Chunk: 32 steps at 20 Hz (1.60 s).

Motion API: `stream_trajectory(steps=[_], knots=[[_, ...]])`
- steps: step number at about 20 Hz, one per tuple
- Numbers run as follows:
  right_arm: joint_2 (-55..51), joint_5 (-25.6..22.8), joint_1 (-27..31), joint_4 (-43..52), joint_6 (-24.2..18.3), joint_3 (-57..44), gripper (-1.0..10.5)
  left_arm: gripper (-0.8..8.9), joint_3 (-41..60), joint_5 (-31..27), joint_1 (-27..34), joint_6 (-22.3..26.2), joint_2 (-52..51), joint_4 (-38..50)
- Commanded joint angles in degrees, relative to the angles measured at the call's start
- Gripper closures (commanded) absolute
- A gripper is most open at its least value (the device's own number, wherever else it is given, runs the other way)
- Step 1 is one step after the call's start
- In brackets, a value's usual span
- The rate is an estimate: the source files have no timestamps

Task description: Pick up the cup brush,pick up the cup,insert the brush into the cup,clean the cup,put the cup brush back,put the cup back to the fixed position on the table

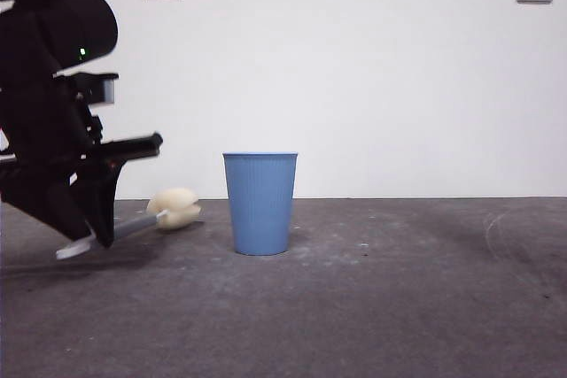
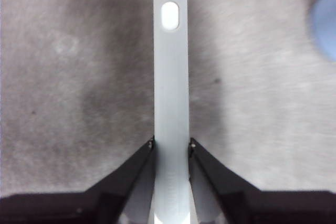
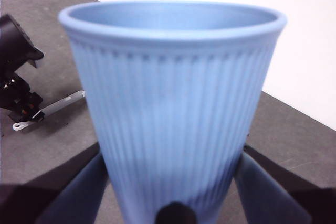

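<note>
The brush is at the counter [image 1: 399,307]; the task's cup is up between the jaws of my right tool. Another cup stands upright on the counter near the centre, rim up, base fully seated.

My right tool [image 3: 170,192] is high above the counter. In the right wrist view the task's cup fills the frame between the two jaws, which stand wide apart, one on each side of the lower wall. Whether the pads touch the ribs cannot be determined; no grip is confirmed. This arm does not appear in the front view.

My left tool [image 2: 171,145] is at the counter, well to one side of the standing cup. Its jaws are closed against both sides of the cup brush [image 1: 142,220], gripping the grey handle near the white tip. The sponge head [image 1: 174,208] points toward the standing cup and lies at or just above the counter.

Step in hand, by my judgement: putting the brush back, grip not yet released; task's cup still up at the right tool.

Next move: release the brush, then put the task's cup back on the table.
</note>
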State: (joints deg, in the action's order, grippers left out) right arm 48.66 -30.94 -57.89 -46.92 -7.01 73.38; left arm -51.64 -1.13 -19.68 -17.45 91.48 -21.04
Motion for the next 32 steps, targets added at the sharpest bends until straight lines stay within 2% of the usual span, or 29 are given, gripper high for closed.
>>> stream_trajectory(steps=[1,7,9,10,12,14,21,26,32], knots=[[-0.15,-0.22,-0.17,0.39,0.85,-0.04,9.6,8.22,0.66,-1.29,-0.2,-1.75,1.42,1.01],[-0.15,-0.2,-0.17,0.33,0.92,-0.04,9.6,8.22,0.66,-3.5,-0.35,-5.84,3.56,0.13],[-0.15,-0.2,-0.17,0.31,0.92,-0.04,9.6,7.8,0.66,-3.39,-0.72,-6.38,4.39,-0.96],[-0.15,-0.2,-0.17,0.31,0.92,-0.04,9.6,6.97,0.66,-3.41,-0.85,-6.36,4.44,-0.92],[-0.15,-0.2,-0.17,0.2,0.87,-0.04,9.6,4.69,0.66,-3.34,-0.94,-6.34,4.26,-0.52],[-0.15,-0.2,-0.17,0.17,0.87,-0.04,9.6,4.01,0.66,-2.95,-0.94,-6.19,4.04,-0.74],[-0.15,-0.24,-0.17,0.63,0.87,-0.04,9.6,4.01,0.66,-3.41,-0.61,-4.0,-1.33,-0.76],[-0.2,-2.1,-0.17,2.16,0.74,-0.07,9.6,4.01,0.66,-3.39,1.46,-1.33,-11.91,-0.9],[-0.2,-2.1,-0.17,10.29,-0.98,-2.56,9.6,4.01,0.66,-2.8,2.01,4.28,-28.39,-4.74]])
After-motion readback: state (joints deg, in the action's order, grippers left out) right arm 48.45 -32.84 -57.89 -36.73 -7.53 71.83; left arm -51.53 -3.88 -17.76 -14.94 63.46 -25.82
